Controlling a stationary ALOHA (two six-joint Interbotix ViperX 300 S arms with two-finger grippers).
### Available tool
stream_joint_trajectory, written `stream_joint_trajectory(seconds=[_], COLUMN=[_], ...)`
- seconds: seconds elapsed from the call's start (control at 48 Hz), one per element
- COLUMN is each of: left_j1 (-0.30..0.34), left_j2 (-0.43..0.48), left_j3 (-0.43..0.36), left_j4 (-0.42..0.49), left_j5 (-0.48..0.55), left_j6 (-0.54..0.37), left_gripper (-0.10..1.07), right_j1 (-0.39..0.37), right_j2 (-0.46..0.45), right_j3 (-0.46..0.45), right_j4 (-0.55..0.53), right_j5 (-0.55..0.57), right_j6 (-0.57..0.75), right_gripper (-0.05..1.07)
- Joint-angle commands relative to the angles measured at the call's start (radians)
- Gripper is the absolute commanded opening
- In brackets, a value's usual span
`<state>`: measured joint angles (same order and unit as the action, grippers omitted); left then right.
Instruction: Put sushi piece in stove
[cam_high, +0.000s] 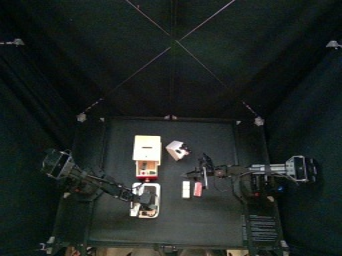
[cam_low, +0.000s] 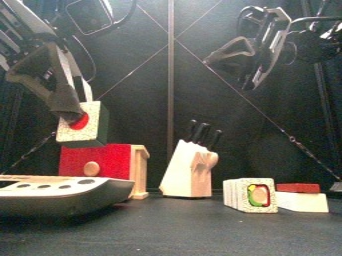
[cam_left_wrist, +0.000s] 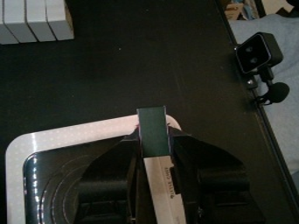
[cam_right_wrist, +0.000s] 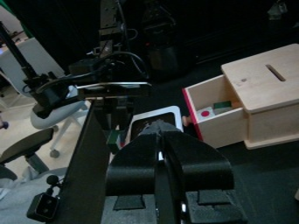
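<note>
Over to the left gripper (cam_left_wrist: 155, 140): clenched on a pale block (cam_left_wrist: 163, 185) with a dark band across it, pinched between both jaws. From the front, held up off the table, with a red round on the block's near face. Below it in the left wrist view, the white rim of the stove (cam_left_wrist: 26, 147) and its black top.

On to the right gripper (cam_right_wrist: 176, 162): pressed almost together, only a thin slit between the jaws, gripping nothing, touching nothing. Raised high above the table in the front view.

As for the sushi piece (cam_low: 301, 188): held up off the table, green-sided with a red centre, over the stove. In the left gripper, not on the stove.

Now for the containers. On the stove's top, nothing to be made out. Behind it, a wooden box (cam_right_wrist: 267, 83) with a slot in its lid and its red drawer (cam_right_wrist: 211, 112) pulled open; inside, a small green and red bit, too small to tell more. Next to the box, a knife block (cam_low: 190, 168) with dark handles sticking up.
</note>
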<state>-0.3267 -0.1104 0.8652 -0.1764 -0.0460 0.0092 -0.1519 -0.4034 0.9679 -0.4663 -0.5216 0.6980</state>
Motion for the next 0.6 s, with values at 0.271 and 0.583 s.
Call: stream_joint_trajectory(seconds=[0.271, 0.583], left_j1=[0.137, 0.293], left_j2=[-0.086, -0.331], left_j3=[0.005, 0.127], left_j4=[0.028, 0.028], left_j5=[0.003, 0.017], left_j6=[0.002, 0.0], left_gripper=[0.55, 0.55], right_j1=[-0.003, -0.003], right_j2=[-0.008, -0.008], right_j3=[-0.023, -0.02], right_j4=[0.003, 0.002], right_j5=[-0.009, -0.009], right_j6=[-0.002, -0.002], right_gripper=[0.37, 0.37])
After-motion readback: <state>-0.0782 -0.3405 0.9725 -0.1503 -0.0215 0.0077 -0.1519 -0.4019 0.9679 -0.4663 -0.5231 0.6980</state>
